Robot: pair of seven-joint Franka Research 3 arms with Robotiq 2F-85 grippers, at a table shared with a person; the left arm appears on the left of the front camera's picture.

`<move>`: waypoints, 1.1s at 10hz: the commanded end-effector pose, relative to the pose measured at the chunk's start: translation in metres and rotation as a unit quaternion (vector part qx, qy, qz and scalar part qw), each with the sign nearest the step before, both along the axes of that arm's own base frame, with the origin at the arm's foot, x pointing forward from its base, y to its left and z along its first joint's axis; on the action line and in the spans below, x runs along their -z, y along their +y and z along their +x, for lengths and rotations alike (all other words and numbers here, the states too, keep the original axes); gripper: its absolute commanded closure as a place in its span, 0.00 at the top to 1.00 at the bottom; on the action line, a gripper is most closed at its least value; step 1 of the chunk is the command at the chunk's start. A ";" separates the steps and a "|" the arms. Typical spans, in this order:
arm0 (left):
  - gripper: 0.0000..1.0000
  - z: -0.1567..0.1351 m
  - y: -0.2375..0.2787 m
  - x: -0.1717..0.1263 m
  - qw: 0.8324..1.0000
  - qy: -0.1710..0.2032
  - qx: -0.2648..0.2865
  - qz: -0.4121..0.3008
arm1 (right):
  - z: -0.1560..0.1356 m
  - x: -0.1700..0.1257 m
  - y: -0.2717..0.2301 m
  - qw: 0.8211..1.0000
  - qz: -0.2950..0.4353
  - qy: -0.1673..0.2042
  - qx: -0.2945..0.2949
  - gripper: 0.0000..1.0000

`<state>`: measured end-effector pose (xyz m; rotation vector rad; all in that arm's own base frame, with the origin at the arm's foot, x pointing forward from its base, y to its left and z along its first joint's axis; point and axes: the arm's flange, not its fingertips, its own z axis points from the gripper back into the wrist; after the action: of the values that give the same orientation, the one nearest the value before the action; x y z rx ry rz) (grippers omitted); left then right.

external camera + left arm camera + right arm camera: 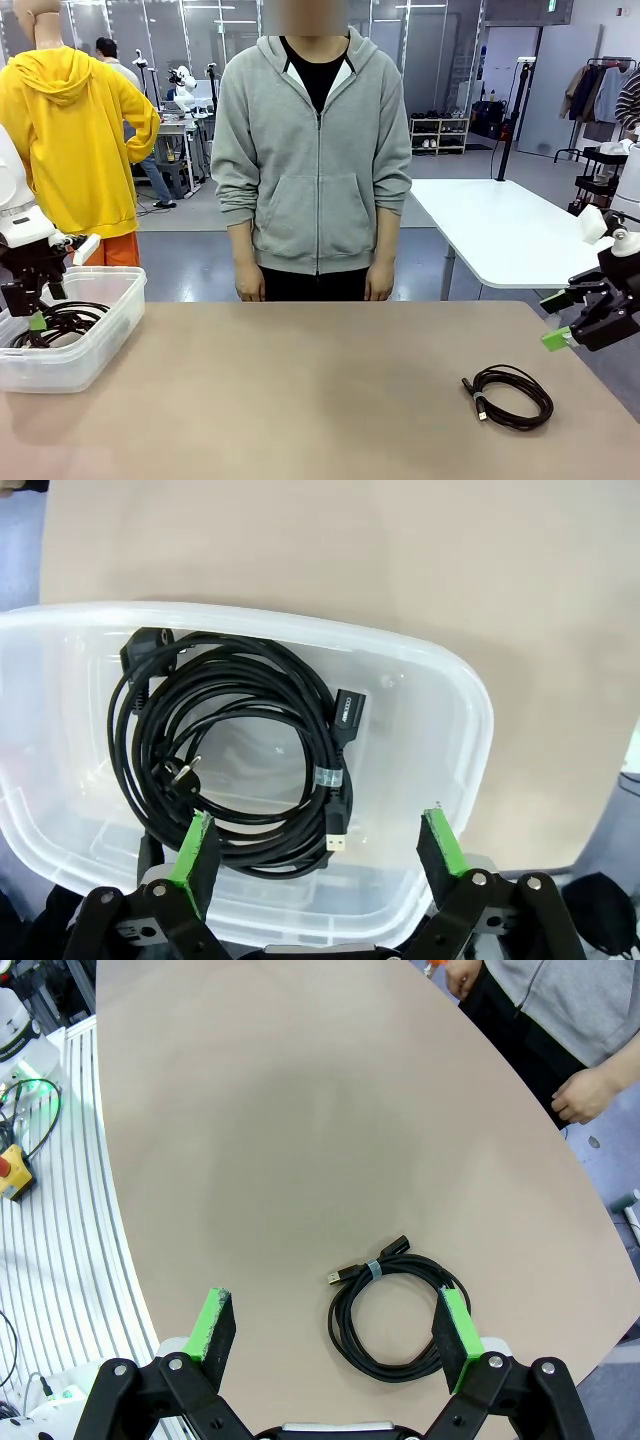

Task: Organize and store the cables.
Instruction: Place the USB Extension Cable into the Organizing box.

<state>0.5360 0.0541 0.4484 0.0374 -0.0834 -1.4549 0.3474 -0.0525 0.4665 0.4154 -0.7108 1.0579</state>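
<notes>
Coiled black cables (235, 750) lie in a clear plastic bin (455, 730) at the table's left end. Just above them my left gripper (320, 855) hangs open, with nothing between its green pads. From the front it (40, 310) sits low over the bin (100, 330). One more coiled cable (508, 396) rests on the tan table near the front right. Up and to the right of that coil, my right gripper (555, 320) is open and holds nothing. Its wrist view has the same cable (395, 1315) lying flat just beyond the open right gripper (335, 1335).
A person in a grey hoodie (315, 150) stands at the far side, arms down, one hand (590, 1095) near the table edge. The tan table (300, 400) is bare between bin and loose cable. A white table (510, 235) stands behind on the right.
</notes>
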 end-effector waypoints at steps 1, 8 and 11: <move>1.00 0.004 0.001 0.004 1.000 0.003 0.012 0.002 | 0.001 -0.001 0.001 1.000 0.006 0.001 -0.001 1.00; 1.00 0.004 0.001 0.004 1.000 0.003 0.012 0.002 | 0.001 -0.001 0.001 1.000 0.006 0.001 -0.001 1.00; 1.00 0.004 0.001 0.004 1.000 0.003 0.012 0.002 | 0.001 -0.001 0.001 1.000 0.006 0.001 -0.001 1.00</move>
<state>0.5369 0.0521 0.4431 0.0313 -0.0758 -1.4674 0.3474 -0.0525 0.4665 0.4154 -0.7107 1.0580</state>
